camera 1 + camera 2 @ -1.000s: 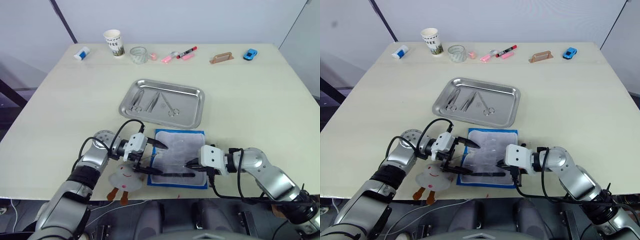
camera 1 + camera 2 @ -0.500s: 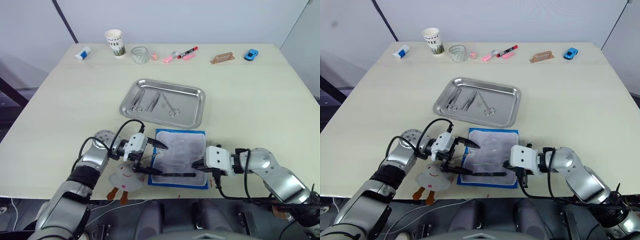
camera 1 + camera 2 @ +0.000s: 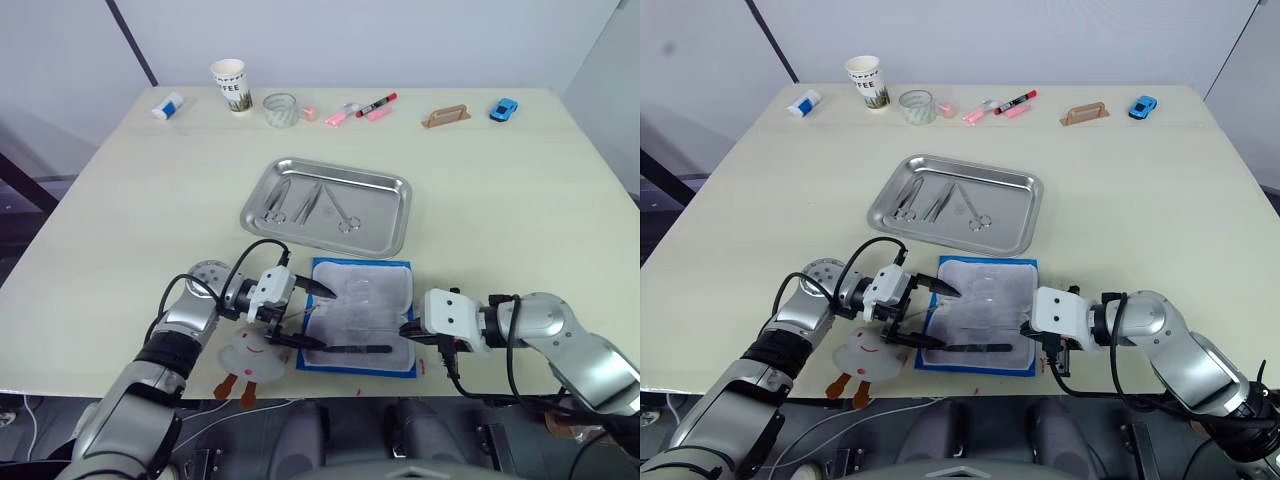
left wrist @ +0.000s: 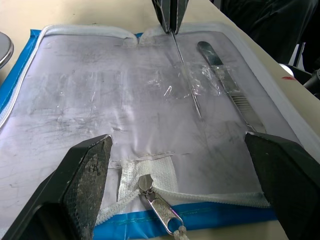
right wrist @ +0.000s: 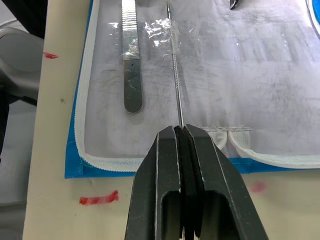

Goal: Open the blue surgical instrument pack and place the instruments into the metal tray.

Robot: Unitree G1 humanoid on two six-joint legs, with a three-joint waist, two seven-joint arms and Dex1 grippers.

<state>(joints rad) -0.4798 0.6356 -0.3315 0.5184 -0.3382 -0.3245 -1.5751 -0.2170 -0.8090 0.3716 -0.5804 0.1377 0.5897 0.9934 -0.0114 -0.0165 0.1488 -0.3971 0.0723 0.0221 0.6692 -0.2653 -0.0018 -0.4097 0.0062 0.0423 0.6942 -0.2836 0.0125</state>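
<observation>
Worktop, pale cream. Far edge, running 10 to 2 o'clock: small white tube with blue cap; paper cup, dark print ending "…FEE"; clear glass; pink and red markers; tan wooden block; blue toy car.

Centre: the metal tray, shiny, rim raised. Three or so of the instruments lie inside it, toward its 9 o'clock half, ring handles visible.

At 6 o'clock of the tray, just apart from it: the blue surgical instrument pack, opened flat, grey-white lining up, blue edging, zipper pull at its left side. No print readable on it.

Left end effector: fingers spread wide apart, straddling the pack's 9 o'clock edge, holding nothing. White plush toy with a drawn smile lies under that wrist at 7 o'clock of the pack.

On the lining near the pack's 6 o'clock edge: a flat silvery scalpel-type handle, ridged at one end. Beside it a thin needle-like probe, under a crinkle of clear film.

Right end effector at the pack's 3 o'clock edge: fingers pressed together, pinching the probe's tip. Probe shaft lies across the lining.

Red smudges mark the worktop just outside the pack's border there.
</observation>
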